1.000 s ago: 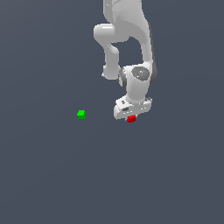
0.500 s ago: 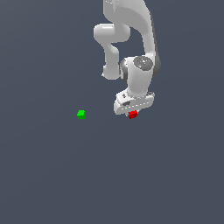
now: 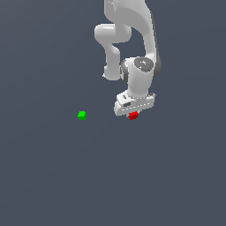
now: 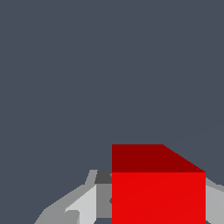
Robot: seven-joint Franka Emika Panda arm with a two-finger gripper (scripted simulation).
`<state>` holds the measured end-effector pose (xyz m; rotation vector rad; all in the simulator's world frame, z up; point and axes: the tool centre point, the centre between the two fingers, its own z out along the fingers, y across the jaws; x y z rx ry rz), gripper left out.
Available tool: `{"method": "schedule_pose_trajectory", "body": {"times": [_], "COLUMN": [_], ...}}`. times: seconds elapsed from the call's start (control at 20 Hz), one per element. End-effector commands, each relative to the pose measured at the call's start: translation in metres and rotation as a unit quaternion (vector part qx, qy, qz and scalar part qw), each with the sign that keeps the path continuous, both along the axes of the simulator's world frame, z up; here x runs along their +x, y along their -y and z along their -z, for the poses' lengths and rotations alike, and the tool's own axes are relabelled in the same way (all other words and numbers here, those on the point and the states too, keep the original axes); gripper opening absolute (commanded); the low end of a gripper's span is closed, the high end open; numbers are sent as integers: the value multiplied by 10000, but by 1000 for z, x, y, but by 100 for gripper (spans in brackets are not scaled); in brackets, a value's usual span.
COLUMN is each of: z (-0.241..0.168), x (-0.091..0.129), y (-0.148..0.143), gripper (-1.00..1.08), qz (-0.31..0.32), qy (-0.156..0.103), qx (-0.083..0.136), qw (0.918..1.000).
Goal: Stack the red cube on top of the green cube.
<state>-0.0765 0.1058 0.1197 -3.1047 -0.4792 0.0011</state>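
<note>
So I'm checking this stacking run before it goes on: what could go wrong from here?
The gripper sits right at the red cube, and the fingers are clamped on it; a loose grip could drop it on lifting. The green cube is tiny and well off toward the exterior view's left, so slight misalignment could knock it or leave the red cube toppling.

red cube [image 4: 158,197] cropped by wrist view's edge

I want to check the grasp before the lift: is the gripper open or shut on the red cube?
Shut. The red cube sits between the fingers of the gripper.
</note>
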Motion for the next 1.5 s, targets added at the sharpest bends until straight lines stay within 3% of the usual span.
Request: {"method": "schedule_pose_trajectory", "body": {"times": [0.0, 0.45, 1.1, 1.45], "z": [1, 12, 41, 53], "x": [-1, -16, -49, -61], "y": [6, 64, 208, 267], "gripper": [-100, -100, -100, -100], "qz": [4, 8, 9, 9], "qy": [3, 2, 4, 4], "qx": [0, 0, -3, -3], "qw": [10000, 10000, 10000, 10000]}}
